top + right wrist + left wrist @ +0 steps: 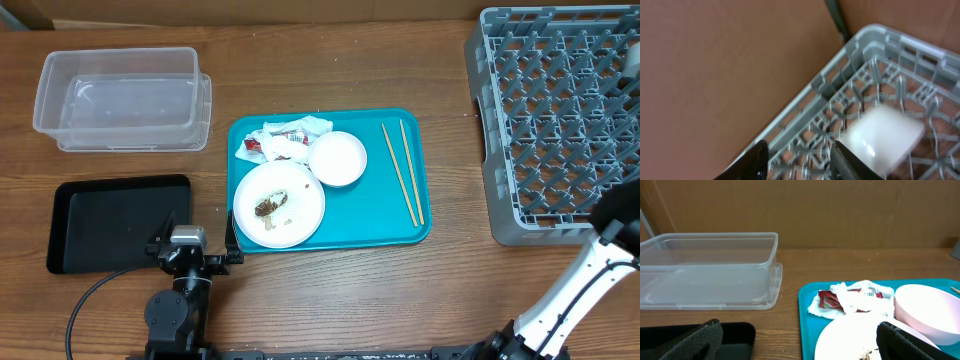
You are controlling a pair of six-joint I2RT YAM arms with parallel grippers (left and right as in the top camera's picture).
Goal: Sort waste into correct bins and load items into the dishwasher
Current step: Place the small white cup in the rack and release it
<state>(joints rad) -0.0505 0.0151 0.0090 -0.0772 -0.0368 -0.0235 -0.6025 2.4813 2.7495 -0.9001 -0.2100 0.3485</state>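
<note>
"Where's the napkin (847,287)?"

"Just ahead of the left gripper (797,341), whose jaws stand wide apart, holding nothing. It looks soft and light. Pinch a raised fold on top."

A robot lab bench, I'd say: wooden table (330,290), cardboard backdrop (840,215), cabled arm (178,300) at its edge

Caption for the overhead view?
Teal tray with plate, bowl, wrapper and chopsticks, between clear tub, black tray and dish rack.
</note>
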